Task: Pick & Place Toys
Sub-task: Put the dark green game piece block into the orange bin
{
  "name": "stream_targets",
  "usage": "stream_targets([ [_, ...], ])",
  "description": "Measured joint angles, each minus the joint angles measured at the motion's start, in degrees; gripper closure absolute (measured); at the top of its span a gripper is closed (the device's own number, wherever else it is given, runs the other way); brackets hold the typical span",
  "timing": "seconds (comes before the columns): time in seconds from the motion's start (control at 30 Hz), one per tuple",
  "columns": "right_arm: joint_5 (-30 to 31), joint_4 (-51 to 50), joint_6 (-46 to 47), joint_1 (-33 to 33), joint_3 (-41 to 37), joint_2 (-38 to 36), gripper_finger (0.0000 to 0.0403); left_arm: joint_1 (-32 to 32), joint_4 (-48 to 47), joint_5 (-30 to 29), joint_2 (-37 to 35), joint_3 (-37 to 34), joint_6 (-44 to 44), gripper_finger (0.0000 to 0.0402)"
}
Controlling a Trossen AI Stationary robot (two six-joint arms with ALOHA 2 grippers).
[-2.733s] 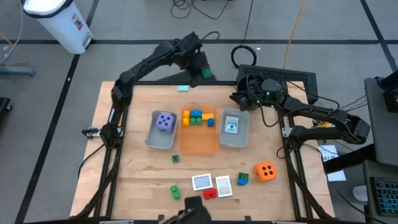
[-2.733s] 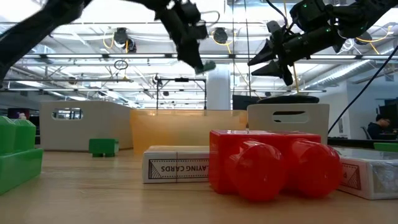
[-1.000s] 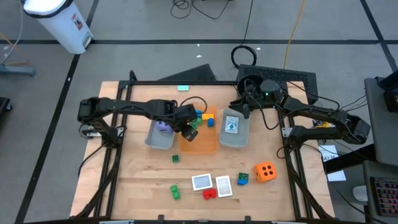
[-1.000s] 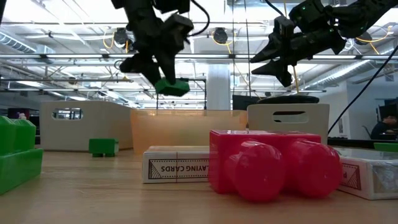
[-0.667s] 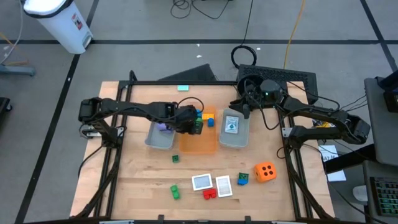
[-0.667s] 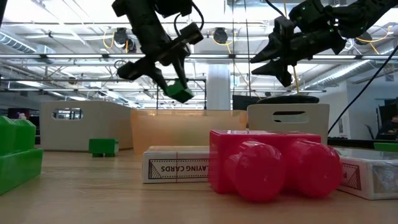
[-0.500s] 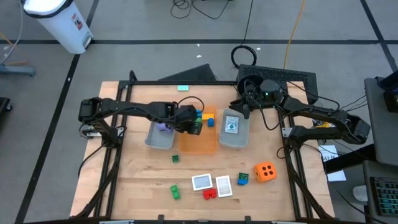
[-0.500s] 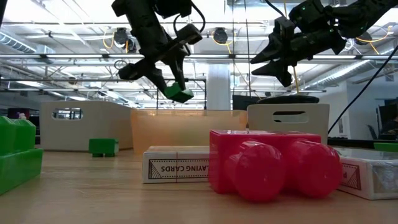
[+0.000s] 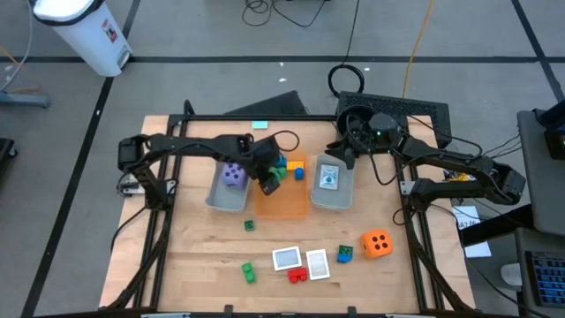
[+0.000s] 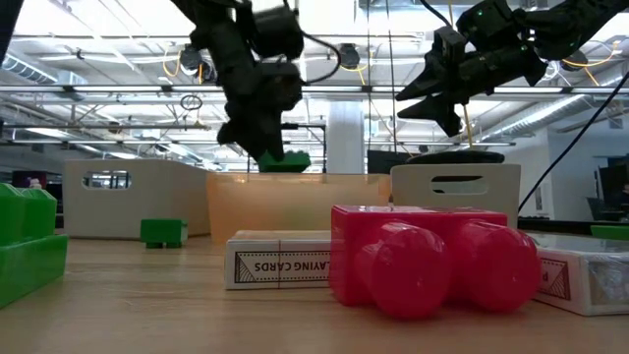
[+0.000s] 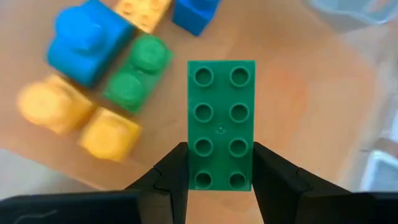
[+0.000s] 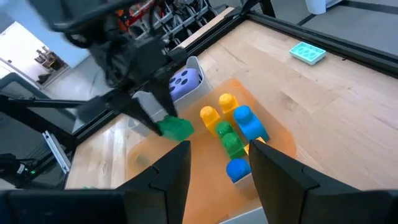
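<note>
My left gripper (image 9: 266, 179) is shut on a green eight-stud brick (image 11: 221, 118) and hangs over the orange tray (image 9: 281, 205). In the low view the green brick (image 10: 285, 161) sits just above that tray's rim (image 10: 295, 179). Blue, yellow and green bricks (image 9: 286, 167) lie at the tray's far end. A purple die (image 9: 233, 174) rests in the left grey tray (image 9: 226, 196). My right gripper (image 12: 219, 157) stands open and empty above the far end of the right grey tray (image 9: 333, 193), which holds a card (image 9: 328, 178). My left gripper pinches the green brick's two long sides (image 11: 191, 167) between its two fingers, at the end nearest the wrist. The fingers (image 11: 169, 177) slant steeply down from above. The brick hangs clear over the orange tray's floor, studs toward the wrist camera, and looks level in the low view.
On the near half of the table lie an orange die (image 9: 377, 243), two whitish cards (image 9: 287, 258), a red brick (image 9: 297, 275), green bricks (image 9: 249, 271) and a small green piece (image 9: 250, 225). A teal item (image 9: 259, 125) lies at the far edge.
My left gripper has sunk toward the orange tray and rolled about its wrist, still shut on the green brick. The brick, tilted before, now hangs level just above the tray's rim. My right gripper has shifted and turned a little.
</note>
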Motion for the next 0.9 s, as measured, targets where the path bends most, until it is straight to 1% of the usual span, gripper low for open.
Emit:
stream_targets([
  [0.1, 2.7, 0.1, 1.3, 0.0, 0.0, 0.0, 0.0245, 2.0, -2.0, 0.5, 1.8, 1.5, 6.9, 0.0265],
  [0.2, 5.7, 0.2, 2.4, 0.0, 0.0, 0.0, 0.0245, 3.2, -4.9, 1.2, 4.6, 4.8, 14.1, 0.0265],
  [0.3, 6.6, 0.2, 3.9, 0.0, 0.0, 0.0, 0.0245, 3.6, -9.0, 1.2, 8.0, 9.0, 20.5, 0.0265],
  [0.43, 7.3, 0.0, 4.6, 0.0, 0.0, 0.0, 0.0245, 3.5, -13.3, 1.1, 11.9, 14.3, 26.6, 0.0265],
  [0.5, 7.3, -0.1, 5.1, 0.0, 0.0, 0.0, 0.0245, 3.2, -14.3, 1.0, 13.5, 16.0, 28.3, 0.0265],
  [0.63, 7.3, -0.2, 5.9, 0.0, 0.0, 0.0, 0.0245, 2.6, -15.0, 0.5, 14.8, 17.1, 29.4, 0.0265],
  [0.8, 7.4, -0.2, 5.9, 0.0, 0.0, 0.0, 0.0245, 1.5, -14.9, -3.4, 15.4, 16.9, 31.6, 0.0265],
  [0.9, 7.4, -0.2, 5.9, 0.0, 0.0, 0.0, 0.0245, 1.4, -15.0, -4.0, 16.1, 16.9, 31.9, 0.0265],
])
